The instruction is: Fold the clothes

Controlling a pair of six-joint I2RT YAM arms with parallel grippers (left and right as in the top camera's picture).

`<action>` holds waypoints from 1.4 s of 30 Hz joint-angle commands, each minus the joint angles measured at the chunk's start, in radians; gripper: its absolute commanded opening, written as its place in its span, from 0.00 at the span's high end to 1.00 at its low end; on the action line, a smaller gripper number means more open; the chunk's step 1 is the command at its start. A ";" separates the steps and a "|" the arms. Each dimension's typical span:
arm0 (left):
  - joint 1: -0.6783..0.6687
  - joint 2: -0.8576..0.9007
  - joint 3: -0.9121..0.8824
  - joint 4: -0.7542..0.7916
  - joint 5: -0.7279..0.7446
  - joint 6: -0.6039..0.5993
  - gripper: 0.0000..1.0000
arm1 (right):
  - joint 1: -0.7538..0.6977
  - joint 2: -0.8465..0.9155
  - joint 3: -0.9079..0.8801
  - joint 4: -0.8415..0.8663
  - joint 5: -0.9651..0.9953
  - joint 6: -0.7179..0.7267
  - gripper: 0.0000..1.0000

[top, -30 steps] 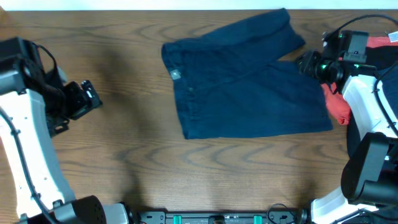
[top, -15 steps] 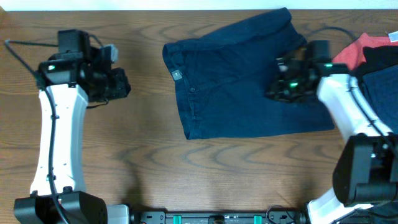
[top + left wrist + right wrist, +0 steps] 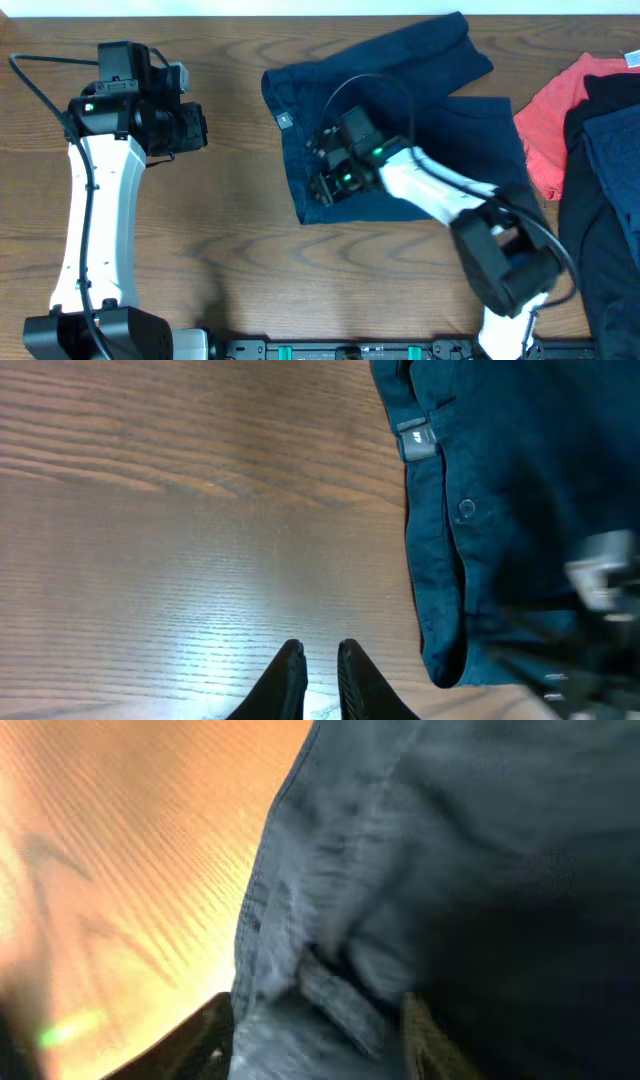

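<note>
The clothes, navy-blue shorts (image 3: 400, 120), lie spread flat at the back middle of the table, waistband to the left. My right gripper (image 3: 322, 185) reaches across them to the waistband's near-left corner. In the right wrist view its jaws (image 3: 318, 1005) stand apart, straddling blurred waistband fabric (image 3: 400, 870) with a belt loop between them. My left gripper (image 3: 200, 130) hovers over bare wood, left of the waistband. Its fingertips (image 3: 320, 650) are nearly together with nothing between them, and the shorts' waistband (image 3: 440, 540) runs down the right.
A coral-red shirt (image 3: 550, 120) lies at the right edge, with a black garment (image 3: 600, 260) and more navy cloth (image 3: 615, 150) piled beside it. The right arm shows as a blur (image 3: 590, 580) in the left wrist view. Wooden table (image 3: 200, 260) lies in front.
My right arm swept from the table's right edge across the shorts to the waistband. My left arm came up and right toward the shorts, and its jaws closed.
</note>
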 commanded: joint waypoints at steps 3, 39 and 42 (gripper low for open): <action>0.003 0.010 0.002 0.010 -0.016 -0.002 0.85 | 0.086 0.060 -0.009 -0.025 0.075 0.017 0.60; -0.065 0.457 -0.010 0.242 0.244 -0.018 0.85 | 0.096 0.043 0.086 -0.451 0.048 0.060 0.99; -0.065 0.491 -0.010 0.280 0.244 -0.033 0.86 | 0.096 0.043 0.086 -0.450 0.048 0.060 0.99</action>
